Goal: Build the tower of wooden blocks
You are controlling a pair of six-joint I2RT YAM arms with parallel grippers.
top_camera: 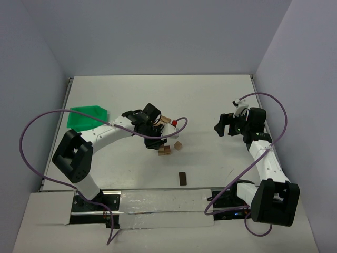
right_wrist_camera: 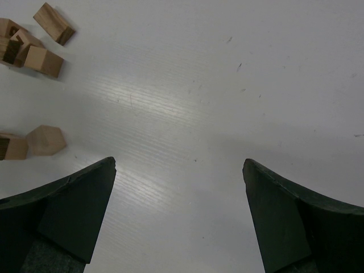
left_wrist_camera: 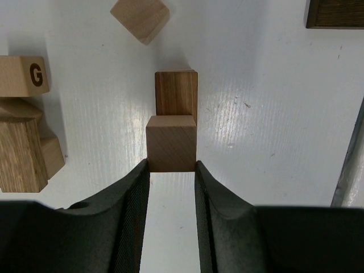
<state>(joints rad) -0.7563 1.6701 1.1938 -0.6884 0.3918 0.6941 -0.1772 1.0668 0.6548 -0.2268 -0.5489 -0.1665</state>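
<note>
My left gripper (left_wrist_camera: 170, 166) is shut on a light-tan wood block (left_wrist_camera: 170, 142), a cube pinched at its near edge between both fingertips. The cube overlaps a darker brown block (left_wrist_camera: 177, 92) below it; whether they touch is unclear. In the top view this small stack (top_camera: 165, 151) is the tower, just beside the left gripper (top_camera: 156, 143). A block marked G (left_wrist_camera: 23, 74) and a cluster of blocks (left_wrist_camera: 23, 151) lie to the left. My right gripper (right_wrist_camera: 179, 170) stands open over bare table, seen at the right in the top view (top_camera: 225, 125).
A loose cube (left_wrist_camera: 140, 18) lies beyond the stack, also seen from above (top_camera: 178, 145). A dark block (top_camera: 182, 178) lies nearer the arm bases. More blocks (top_camera: 166, 120) with a red piece (top_camera: 174, 122) sit behind. The green bin (top_camera: 87, 116) stands at the left. Loose blocks (right_wrist_camera: 44, 61) show at the left of the right wrist view.
</note>
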